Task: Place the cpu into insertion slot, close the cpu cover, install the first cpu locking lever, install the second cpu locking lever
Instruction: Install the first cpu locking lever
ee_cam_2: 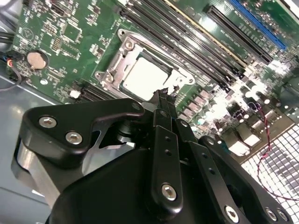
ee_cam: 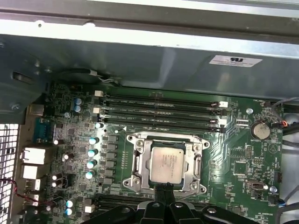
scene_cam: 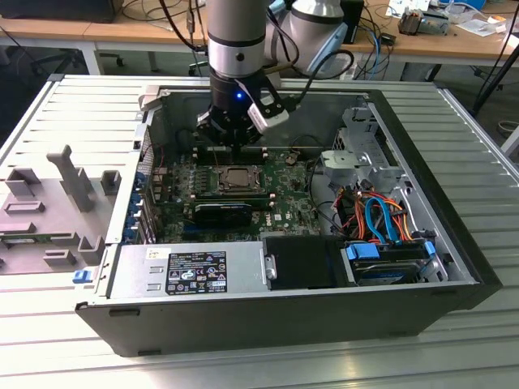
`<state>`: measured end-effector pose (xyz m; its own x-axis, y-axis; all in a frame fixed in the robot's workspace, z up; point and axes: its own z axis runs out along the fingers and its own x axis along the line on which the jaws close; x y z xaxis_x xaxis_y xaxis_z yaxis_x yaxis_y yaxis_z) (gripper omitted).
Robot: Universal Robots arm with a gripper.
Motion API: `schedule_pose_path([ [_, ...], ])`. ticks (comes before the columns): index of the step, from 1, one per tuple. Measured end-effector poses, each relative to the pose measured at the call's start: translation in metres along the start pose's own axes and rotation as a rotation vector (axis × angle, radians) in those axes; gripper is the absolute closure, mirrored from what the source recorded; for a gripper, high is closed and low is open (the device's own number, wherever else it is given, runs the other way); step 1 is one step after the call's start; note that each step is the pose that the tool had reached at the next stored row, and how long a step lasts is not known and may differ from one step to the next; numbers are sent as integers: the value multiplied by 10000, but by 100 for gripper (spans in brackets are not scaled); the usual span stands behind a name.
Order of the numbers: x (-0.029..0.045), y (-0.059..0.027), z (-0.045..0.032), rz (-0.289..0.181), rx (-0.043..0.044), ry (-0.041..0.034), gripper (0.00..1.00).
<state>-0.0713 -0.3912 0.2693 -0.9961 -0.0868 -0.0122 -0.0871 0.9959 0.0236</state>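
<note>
Finding 1, pincer: my gripper hangs inside the open computer case, low over the green motherboard. In both wrist views its black fingers are pressed together, with nothing seen between them. The tips stand at the edge of the socket. I cannot tell whether they touch it.

Finding 2, task items: the cpu lies flat in the insertion slot with its dull silver top facing up. In the exterior view it sits just nearer than my gripper. The cpu cover appears to lie down around the chip, which shows through its square cut-out. I cannot make out the state of the locking levers.

Finding 3, surroundings:
- Long black memory slots run beside the socket on its far side.
- A coin cell sits on the board, apart from the socket.
- In the exterior view, a labelled power supply fills the case's near corner on the exterior view's left.
- A bundle of blue and orange cables lies toward the exterior view's right.
- The case rests on a ribbed metal table.
- A grey fixture tray lies on the table at the exterior view's left.
</note>
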Motion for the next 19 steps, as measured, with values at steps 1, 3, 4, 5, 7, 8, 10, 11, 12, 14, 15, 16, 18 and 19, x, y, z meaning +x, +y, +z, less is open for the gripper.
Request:
schedule_pose_path([
  [1, 19, 2, 0, 0, 0, -5, 89],
  [3, 61, 5, 0, 0, 2, -15, 89],
  [4, 95, 8, 0, 0, 3, -25, 89],
  [5, 116, 10, 0, 0, 3, -32, 89],
  [7, 177, 15, 0, -1, 4, -49, 89],
  [8, 196, 17, 0, 0, 5, -54, 89],
  [10, 228, 20, 0, -1, 5, -60, 89],
  [11, 242, 21, 0, -1, 5, -62, 89],
  [12, 262, 23, 0, -1, 6, -66, 89],
  [14, 288, 25, 0, -2, 6, -70, 89],
  [15, 305, 26, 0, -2, 7, -74, 89],
  [16, 320, 28, 0, -2, 7, -76, 89],
  [18, 361, 32, 0, -1, 7, -84, 89],
  [19, 376, 33, 0, -1, 7, -87, 89],
])
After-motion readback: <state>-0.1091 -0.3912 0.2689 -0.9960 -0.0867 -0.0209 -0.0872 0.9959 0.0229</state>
